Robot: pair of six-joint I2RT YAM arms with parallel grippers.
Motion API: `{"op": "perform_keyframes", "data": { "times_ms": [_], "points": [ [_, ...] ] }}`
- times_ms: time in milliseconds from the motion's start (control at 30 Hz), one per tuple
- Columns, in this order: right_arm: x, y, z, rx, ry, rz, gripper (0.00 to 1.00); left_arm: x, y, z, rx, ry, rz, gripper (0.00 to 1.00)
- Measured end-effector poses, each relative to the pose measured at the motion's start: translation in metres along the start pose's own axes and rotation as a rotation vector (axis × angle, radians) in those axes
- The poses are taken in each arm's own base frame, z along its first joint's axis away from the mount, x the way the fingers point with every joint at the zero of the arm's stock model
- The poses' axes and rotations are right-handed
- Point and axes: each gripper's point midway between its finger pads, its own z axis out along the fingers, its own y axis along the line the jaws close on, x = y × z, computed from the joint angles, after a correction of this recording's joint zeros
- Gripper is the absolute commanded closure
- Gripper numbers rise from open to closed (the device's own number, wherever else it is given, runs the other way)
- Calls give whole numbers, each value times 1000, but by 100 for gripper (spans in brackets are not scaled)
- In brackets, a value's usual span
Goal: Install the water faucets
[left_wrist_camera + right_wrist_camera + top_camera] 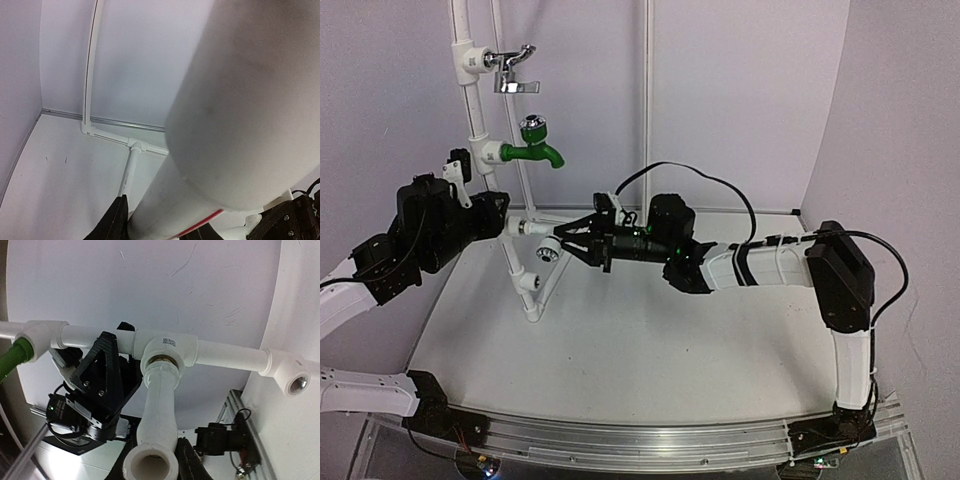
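Observation:
A white water faucet [161, 410] with a chrome knob [548, 250] has its threaded end in the middle tee [169, 347] of the white pipe frame [472, 100]. My right gripper [572, 244] is shut on it, and its fingers [190, 465] press the faucet's sides in the right wrist view, where the spout opening faces the camera. My left gripper [492, 215] is shut on the frame's pipe [200, 150] just left of the tee. That pipe fills the left wrist view between the black fingers [115, 220].
An all-chrome lever tap [512, 68] and a green tap [532, 148] sit higher on the frame. An elbow fitting with a bare threaded hole [296, 383] is at the pipe's lower end [528, 283]. The white walls stand close behind and on both sides.

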Motion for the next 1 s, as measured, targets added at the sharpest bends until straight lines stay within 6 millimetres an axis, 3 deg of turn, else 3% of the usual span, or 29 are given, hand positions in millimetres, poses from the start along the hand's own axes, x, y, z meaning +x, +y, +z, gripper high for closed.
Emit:
{"op": "perform_keyframes", "data": {
  "times_ms": [133, 367, 500, 633, 800, 900, 1000],
  "points": [
    [-2, 4, 2, -40, -26, 128, 55, -1, 2, -2, -1, -11, -8, 100],
    [-13, 7, -7, -95, -137, 129, 20, 2, -4, -9, 41, -7, -6, 100],
    [-15, -5, -26, -55, -186, 83, 5, 2, -5, -9, 43, -6, -5, 100],
    [-13, -9, -57, 19, -223, -26, 2, 2, -5, -9, 44, -6, -5, 100],
    [-17, 9, -90, 108, -220, -395, 2, 2, -6, -9, 48, -4, -3, 100],
    [-14, 22, -102, 223, -170, -825, 2, 2, -6, -9, 50, -4, -3, 100],
    [5, 41, -108, 286, -70, -1301, 2, 2, -6, -9, 51, -3, -3, 100]
  ]
}}
